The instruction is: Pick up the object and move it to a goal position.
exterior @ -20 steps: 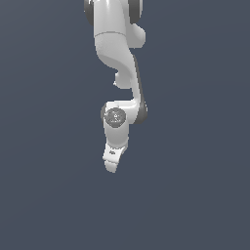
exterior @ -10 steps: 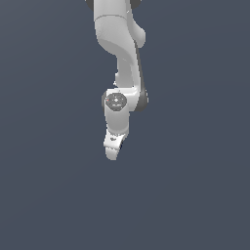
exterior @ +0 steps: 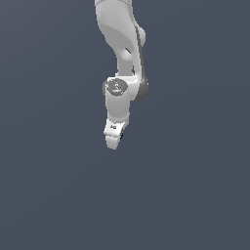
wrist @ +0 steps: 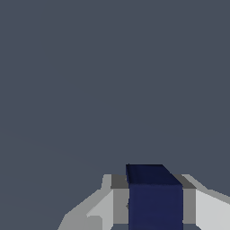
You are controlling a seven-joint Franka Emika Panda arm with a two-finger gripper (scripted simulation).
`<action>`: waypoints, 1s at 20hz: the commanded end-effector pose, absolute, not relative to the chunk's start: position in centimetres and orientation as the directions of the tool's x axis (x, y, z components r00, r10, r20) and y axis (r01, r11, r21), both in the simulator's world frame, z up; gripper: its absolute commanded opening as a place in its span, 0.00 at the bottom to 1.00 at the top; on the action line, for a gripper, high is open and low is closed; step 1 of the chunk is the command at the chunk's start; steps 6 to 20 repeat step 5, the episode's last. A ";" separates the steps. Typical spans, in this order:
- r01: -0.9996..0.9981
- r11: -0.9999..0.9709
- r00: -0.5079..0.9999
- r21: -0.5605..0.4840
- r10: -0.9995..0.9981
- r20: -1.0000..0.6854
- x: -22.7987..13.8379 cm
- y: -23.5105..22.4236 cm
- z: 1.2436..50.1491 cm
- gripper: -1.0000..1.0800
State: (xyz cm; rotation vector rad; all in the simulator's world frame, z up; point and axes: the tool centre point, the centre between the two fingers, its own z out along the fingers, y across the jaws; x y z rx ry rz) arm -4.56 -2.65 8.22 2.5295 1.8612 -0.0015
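Observation:
The dark navy-blue cube [wrist: 155, 197] sits between the two grey finger pads of my white gripper [wrist: 155, 204] in the wrist view, which is shut on it. In the exterior view the white arm hangs down from the top, and the gripper [exterior: 114, 141] points downward near the middle. Only a thin dark sliver of the cube [exterior: 121, 136] shows at the fingers' edge there. The cube is held clear of the ground.
Plain grey-blue ground [exterior: 195, 195] fills both views around the arm. No other object, container or edge shows.
The arm has moved a little toward the exterior view's right and up, carrying the gripper with it. The fingers stay shut.

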 end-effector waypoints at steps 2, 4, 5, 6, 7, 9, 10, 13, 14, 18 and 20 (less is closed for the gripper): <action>0.955 -0.297 0.297 0.000 0.955 -0.001 -5.2 -2.6 8.7 0.00; 0.955 -0.297 0.297 0.000 0.955 -0.001 -5.3 -2.6 8.9 0.00; 0.955 -0.297 0.297 0.000 0.955 -0.001 -5.3 -2.6 8.9 0.00; 0.955 -0.297 0.297 0.000 0.955 -0.001 -5.3 -2.6 8.9 0.00; 0.955 -0.297 0.297 0.000 0.955 -0.001 -5.3 -2.6 8.9 0.00; 0.955 -0.297 0.297 0.000 0.955 -0.001 -5.3 -2.6 8.9 0.00; 0.955 -0.297 0.297 0.000 0.955 -0.001 -5.3 -2.6 8.9 0.00; 0.955 -0.297 0.297 0.000 0.955 -0.001 -5.3 -2.6 8.9 0.00; 0.955 -0.297 0.297 0.000 0.955 -0.001 -5.3 -2.6 8.9 0.00; 0.955 -0.297 0.297 0.000 0.955 -0.001 -5.3 -2.6 8.9 0.00; 0.955 -0.297 0.297 0.000 0.955 -0.001 -5.3 -2.6 8.9 0.00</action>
